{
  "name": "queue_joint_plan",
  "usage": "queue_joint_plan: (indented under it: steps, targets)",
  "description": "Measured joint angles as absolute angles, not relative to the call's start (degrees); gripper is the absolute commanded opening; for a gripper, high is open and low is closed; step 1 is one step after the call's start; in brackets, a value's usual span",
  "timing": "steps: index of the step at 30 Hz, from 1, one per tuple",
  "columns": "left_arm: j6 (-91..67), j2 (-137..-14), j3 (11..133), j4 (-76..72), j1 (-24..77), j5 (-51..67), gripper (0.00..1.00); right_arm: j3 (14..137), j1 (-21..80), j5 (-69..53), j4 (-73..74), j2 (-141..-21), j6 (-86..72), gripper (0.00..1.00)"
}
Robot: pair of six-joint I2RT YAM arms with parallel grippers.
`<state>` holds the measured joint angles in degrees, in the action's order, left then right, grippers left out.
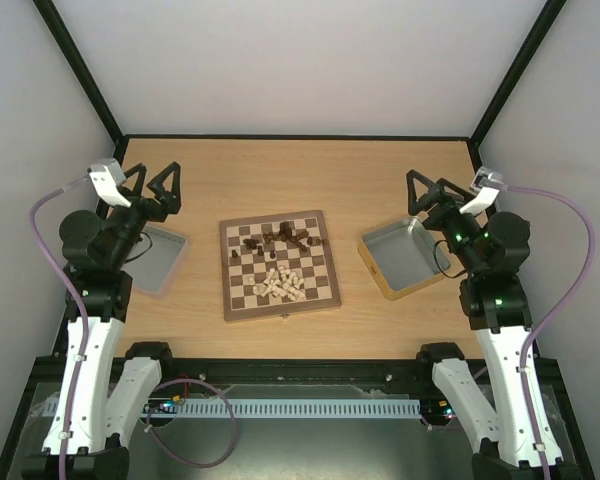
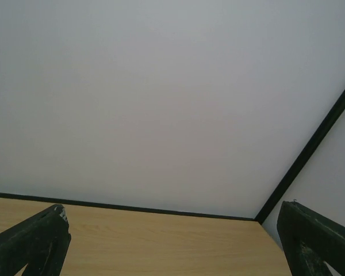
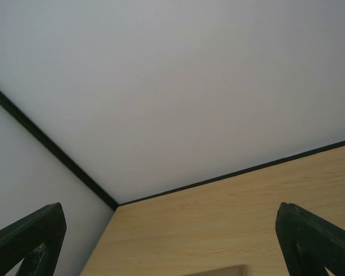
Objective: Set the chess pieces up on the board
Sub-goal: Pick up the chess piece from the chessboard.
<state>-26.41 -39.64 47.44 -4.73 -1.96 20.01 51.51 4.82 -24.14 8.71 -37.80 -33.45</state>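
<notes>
The board [image 1: 235,298] lies in the middle of the table in the top view. Dark brown pieces [image 1: 283,238] are heaped along its far rows and pale cream pieces [image 1: 283,283] are heaped near its middle. My left gripper [image 1: 152,183] is open and empty, raised over the left tray, well left of the board. My right gripper [image 1: 429,190] is open and empty, raised over the right tray, well right of the board. Both wrist views show only wide-apart fingertips [image 2: 37,238] [image 3: 310,241], bare table and wall, plus a corner of the board in the right one; no pieces.
A grey metal tray [image 1: 165,260] sits at the left of the board and another tray [image 1: 405,258] at the right. White walls with black frame bars [image 1: 80,70] enclose the table on three sides.
</notes>
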Motion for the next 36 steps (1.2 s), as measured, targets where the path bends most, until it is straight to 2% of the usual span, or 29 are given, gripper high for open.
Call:
queue_joint_plan:
  steps: [11, 18, 24, 29, 36]
  targets:
    - [-31.6, -42.7, 47.5, -6.2, -2.0, 26.4, 1.00, 50.1, 4.6, -35.0, 7.9, -41.2, -38.3, 0.99]
    - [-32.1, -47.6, 46.0, -6.9, -0.9, 32.2, 1.00, 45.7, 5.1, -41.6, 5.7, -50.0, -40.4, 0.88]
    - [-32.2, -56.2, 45.9, 0.3, 13.3, 27.9, 0.99, 43.3, 13.1, -39.4, 8.1, -54.4, -39.5, 0.79]
    - [-34.7, -60.2, 45.3, 8.1, 24.9, 20.3, 0.84, 42.4, 20.3, -35.0, 10.2, -56.4, -38.1, 0.70]
    - [-40.2, -61.3, 39.7, 14.6, 35.2, 12.0, 0.59, 37.6, 30.3, -26.9, 14.5, -57.6, -36.3, 0.59]
